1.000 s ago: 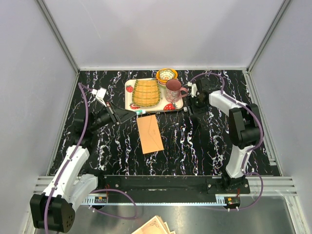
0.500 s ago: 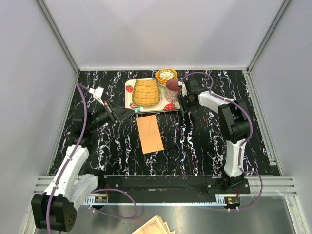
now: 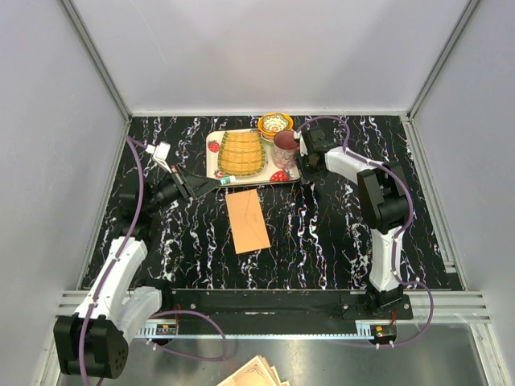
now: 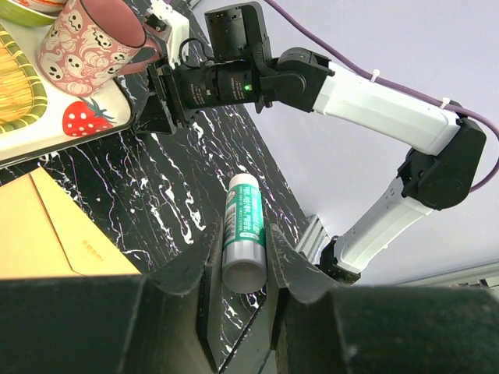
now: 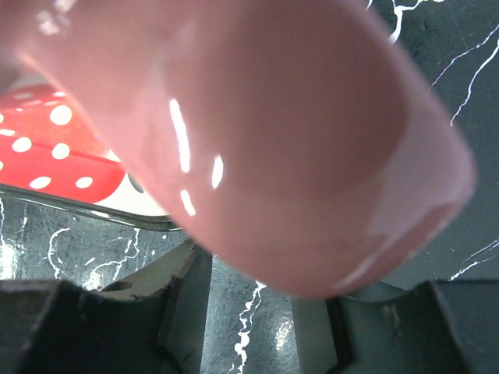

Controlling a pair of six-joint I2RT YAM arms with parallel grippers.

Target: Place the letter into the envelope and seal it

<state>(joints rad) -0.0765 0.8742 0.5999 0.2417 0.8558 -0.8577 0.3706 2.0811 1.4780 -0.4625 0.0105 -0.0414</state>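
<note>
The orange-tan envelope [image 3: 247, 219] lies flat in the middle of the table, and its corner [image 4: 47, 234] shows in the left wrist view. The letter is out of view. My left gripper [image 3: 211, 183] [image 4: 240, 257] is shut on a green-and-white glue stick [image 3: 226, 180] [image 4: 244, 234], held well above the envelope's far end near the tray. My right gripper [image 3: 304, 158] [image 4: 160, 97] [image 5: 261, 312] is at the handle of the pink mug [image 3: 285, 149] [image 4: 93, 35]. The handle [image 5: 257, 132] fills the right wrist view, and the jaws stand apart on either side of it.
A strawberry-print tray [image 3: 213, 145] [image 4: 70, 128] at the back holds a yellow striped item [image 3: 241, 153] and the mug. A yellow patterned bowl [image 3: 275, 125] sits behind it. A stack of ornate beige paper [image 3: 253, 374] lies in front of the arm bases.
The right gripper has moved left onto the mug's handle and its jaws have narrowed. The left arm has edged toward the tray with the glue stick still held.
</note>
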